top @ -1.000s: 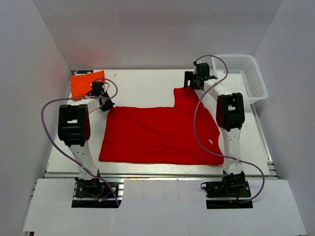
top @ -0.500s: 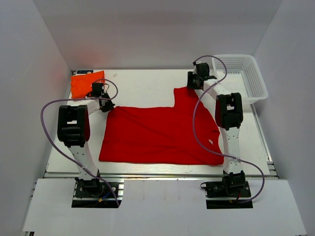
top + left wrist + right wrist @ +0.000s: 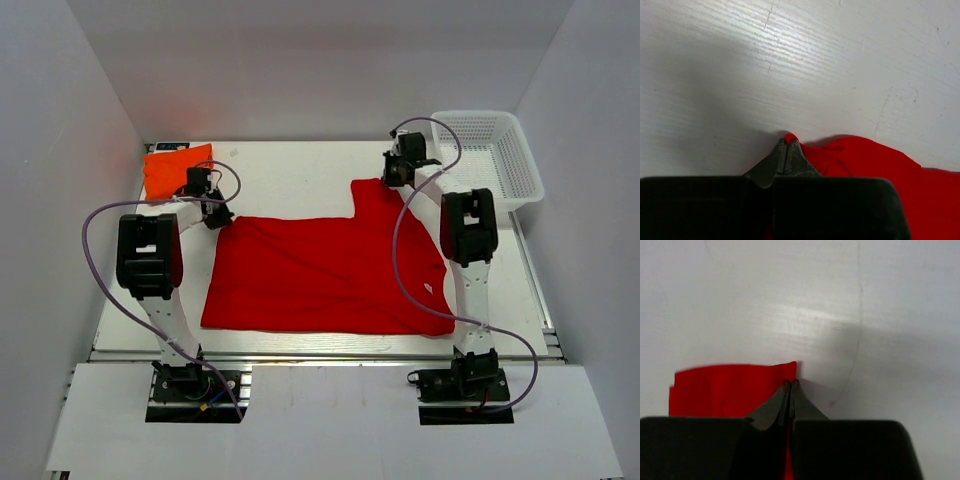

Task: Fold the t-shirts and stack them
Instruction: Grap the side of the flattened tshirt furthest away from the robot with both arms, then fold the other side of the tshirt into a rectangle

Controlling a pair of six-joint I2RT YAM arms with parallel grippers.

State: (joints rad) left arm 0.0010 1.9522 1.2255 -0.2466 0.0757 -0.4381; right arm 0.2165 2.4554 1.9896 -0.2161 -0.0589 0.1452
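The red t-shirt [image 3: 325, 270] lies spread flat across the middle of the table. My left gripper [image 3: 221, 219] is shut on its far left corner [image 3: 791, 137], and red cloth pokes out past the tips. My right gripper [image 3: 388, 175] is shut on the far right corner [image 3: 790, 371] of the sleeve part. The orange t-shirt [image 3: 172, 168] lies folded at the far left corner of the table, just behind the left gripper.
A white mesh basket [image 3: 492, 160] stands at the far right, close to the right arm. The white table [image 3: 290, 170] runs behind the red shirt. Purple cables loop off both arms.
My right gripper has gone from open to shut on the red shirt's far right corner. The left gripper has kept its hold and place.
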